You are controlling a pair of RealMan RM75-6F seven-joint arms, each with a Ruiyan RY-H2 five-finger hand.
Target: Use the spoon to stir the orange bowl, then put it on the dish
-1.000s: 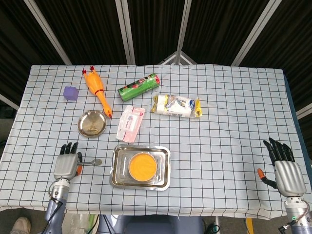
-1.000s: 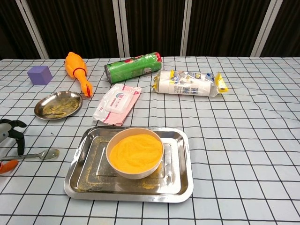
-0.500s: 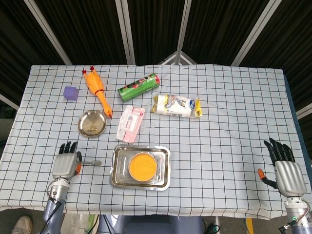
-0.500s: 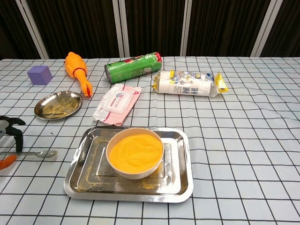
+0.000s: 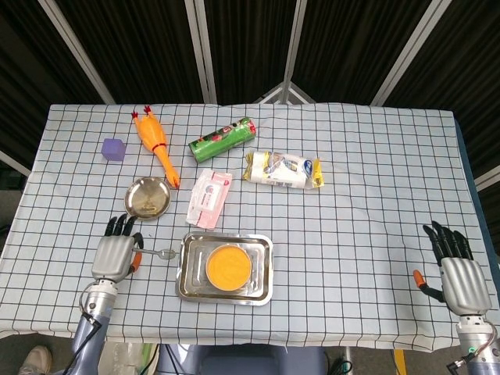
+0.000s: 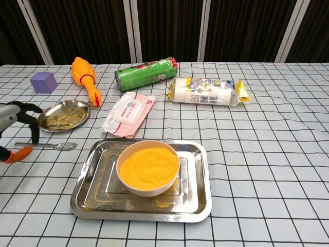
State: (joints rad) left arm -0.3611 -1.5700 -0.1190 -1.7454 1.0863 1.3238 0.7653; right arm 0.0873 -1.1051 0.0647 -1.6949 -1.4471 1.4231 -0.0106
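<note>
My left hand (image 5: 116,253) (image 6: 14,128) pinches the handle of a metal spoon (image 5: 162,253) (image 6: 50,146). The spoon lies level, its bowl end pointing right toward the steel tray (image 5: 187,291) (image 6: 198,203). On that tray stands the orange bowl (image 5: 228,266) (image 6: 148,167), full of orange powder, a short way right of the spoon tip. The round metal dish (image 5: 147,198) (image 6: 64,114) sits just behind the spoon. My right hand (image 5: 455,272) rests at the table's front right with fingers spread and nothing in it; the chest view does not show it.
Behind the dish lie a rubber chicken (image 5: 155,145) (image 6: 85,77) and a purple cube (image 5: 113,148) (image 6: 43,82). A wipes pack (image 5: 209,197) (image 6: 129,113), a green can (image 5: 223,135) (image 6: 146,73) and a white packet (image 5: 283,169) (image 6: 205,91) lie behind the tray.
My left hand has moved forward and right with the spoon, bringing it to just in front of the dish. The right hand has stayed put.
</note>
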